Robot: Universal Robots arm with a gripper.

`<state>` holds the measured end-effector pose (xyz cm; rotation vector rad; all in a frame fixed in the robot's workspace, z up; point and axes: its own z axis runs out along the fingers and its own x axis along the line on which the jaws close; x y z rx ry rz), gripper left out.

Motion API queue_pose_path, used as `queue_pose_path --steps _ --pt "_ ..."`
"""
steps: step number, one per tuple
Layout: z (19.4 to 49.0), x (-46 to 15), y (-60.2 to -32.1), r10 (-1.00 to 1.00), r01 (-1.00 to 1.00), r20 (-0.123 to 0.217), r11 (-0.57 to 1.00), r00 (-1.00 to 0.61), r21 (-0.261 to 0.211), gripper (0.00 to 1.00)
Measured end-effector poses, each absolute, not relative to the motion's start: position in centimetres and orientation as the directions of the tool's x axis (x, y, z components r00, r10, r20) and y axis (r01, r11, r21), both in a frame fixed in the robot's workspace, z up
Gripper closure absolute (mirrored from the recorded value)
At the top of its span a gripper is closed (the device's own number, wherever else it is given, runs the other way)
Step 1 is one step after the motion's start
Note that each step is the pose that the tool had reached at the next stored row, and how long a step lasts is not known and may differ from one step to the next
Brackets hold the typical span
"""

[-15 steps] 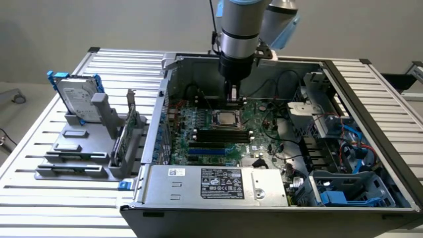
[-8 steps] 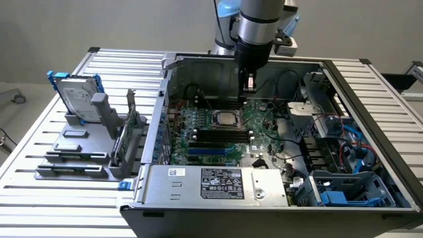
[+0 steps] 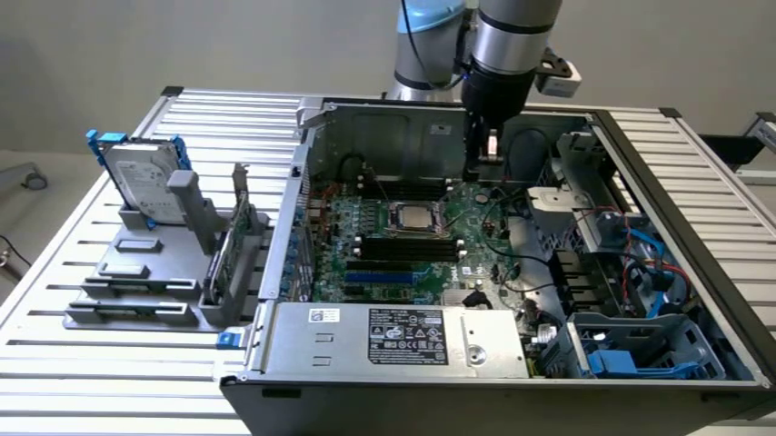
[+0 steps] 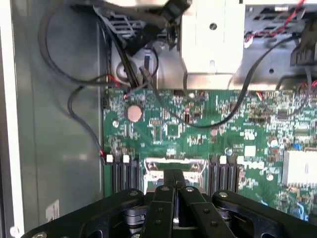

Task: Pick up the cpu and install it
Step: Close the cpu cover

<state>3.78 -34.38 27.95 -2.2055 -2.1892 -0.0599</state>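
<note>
Silver-grey and shiny, the cpu [image 3: 412, 218] lies flat within the socket frame [image 4: 173, 162] near the middle of the green motherboard [image 3: 485, 263], inside the open computer case [image 3: 363, 118]. The black memory slots [image 3: 412, 247] sit on both its near and far sides. The gripper [image 3: 482, 171] hangs inside the case above the board, toward the exterior view's right of the chip and a little farther back. Its fingers [image 4: 166, 186] are pressed together with nothing between them, so the chip is not in its grasp. Whether the chip is fully bedded in the frame is hard to judge, since the wrist view has the fingers across most of it.

The step in hand looks like settling the chip in place. Doing it well would mean moving straight up or down over the socket, with no sideways push on the chip. The clenched fingers should also keep apart from the black cables [image 4: 74, 99] looping along the case wall. The hard drive [image 3: 140, 177] stands in its rack well off to the exterior view's left.
</note>
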Motion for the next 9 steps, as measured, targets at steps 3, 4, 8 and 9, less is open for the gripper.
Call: queue_pose_path --steps 3,4,8,9 --pt "28.0 5.1 -34.4 0.999 1.000 0.051 -0.008 0.007 0.003 0.89" --pt "28.0 5.6 -34.4 0.999 1.000 0.051 -0.007 0.007 0.003 0.89" --pt "27.5 6.7 -34.4 0.999 1.000 0.051 -0.007 0.007 0.005 0.89" --pt "27.3 6.7 -34.4 0.999 1.000 0.050 -0.007 0.007 0.005 0.89"
